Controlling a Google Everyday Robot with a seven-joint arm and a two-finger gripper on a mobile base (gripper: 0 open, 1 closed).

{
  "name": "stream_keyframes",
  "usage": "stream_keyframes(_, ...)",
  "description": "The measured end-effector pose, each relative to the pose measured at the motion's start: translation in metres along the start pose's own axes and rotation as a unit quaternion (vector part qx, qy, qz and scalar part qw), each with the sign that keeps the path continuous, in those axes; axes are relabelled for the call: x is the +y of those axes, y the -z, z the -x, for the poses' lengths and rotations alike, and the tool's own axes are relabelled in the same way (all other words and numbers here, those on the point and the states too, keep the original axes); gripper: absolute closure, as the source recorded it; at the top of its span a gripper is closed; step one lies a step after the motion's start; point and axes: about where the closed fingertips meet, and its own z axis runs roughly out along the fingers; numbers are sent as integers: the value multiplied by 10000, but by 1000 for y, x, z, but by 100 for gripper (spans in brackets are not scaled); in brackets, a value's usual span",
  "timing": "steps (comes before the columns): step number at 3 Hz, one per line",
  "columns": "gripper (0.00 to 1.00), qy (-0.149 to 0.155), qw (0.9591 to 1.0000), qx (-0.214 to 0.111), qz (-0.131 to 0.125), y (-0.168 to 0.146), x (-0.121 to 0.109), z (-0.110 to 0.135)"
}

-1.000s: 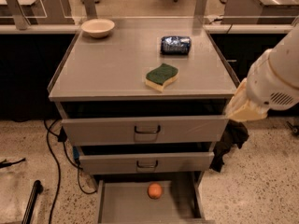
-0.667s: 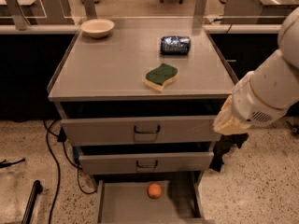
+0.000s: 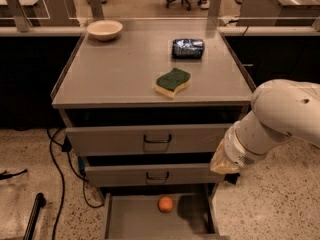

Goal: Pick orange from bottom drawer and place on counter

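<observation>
The orange [image 3: 165, 204] lies on the flat grey floor of the open bottom drawer [image 3: 130, 224], near its back, just right of centre. The counter [image 3: 120, 79] is the wide grey cabinet top above the drawers. My white arm [image 3: 280, 119] comes in from the right. My gripper [image 3: 221, 165] is at its pale yellowish end, in front of the cabinet's right edge at the height of the middle drawer, above and to the right of the orange. It is apart from the orange.
On the counter are a green sponge [image 3: 173, 82], a dark blue packet [image 3: 188, 48] and a cream bowl [image 3: 104, 30]. Two drawers with dark handles [image 3: 157, 140] stand slightly open above the bottom one. Cables [image 3: 55, 159] lie on the floor at left.
My arm has swung left and down, from beside the cabinet's top right corner to in front of the middle drawer's right end. The orange has not moved.
</observation>
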Motion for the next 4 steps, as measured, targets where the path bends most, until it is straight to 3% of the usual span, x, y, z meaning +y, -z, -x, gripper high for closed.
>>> stream_keyframes(1,100,0,10000,0,0,0,0,0)
stream_keyframes(2,100,-93,9999,-36,23,-22,0,-11)
stream_keyframes(3,100,-159,9994,-287,70,-72,5,-31)
stream_keyframes(4,100,-239,9970,-734,32,-130,4,-45)
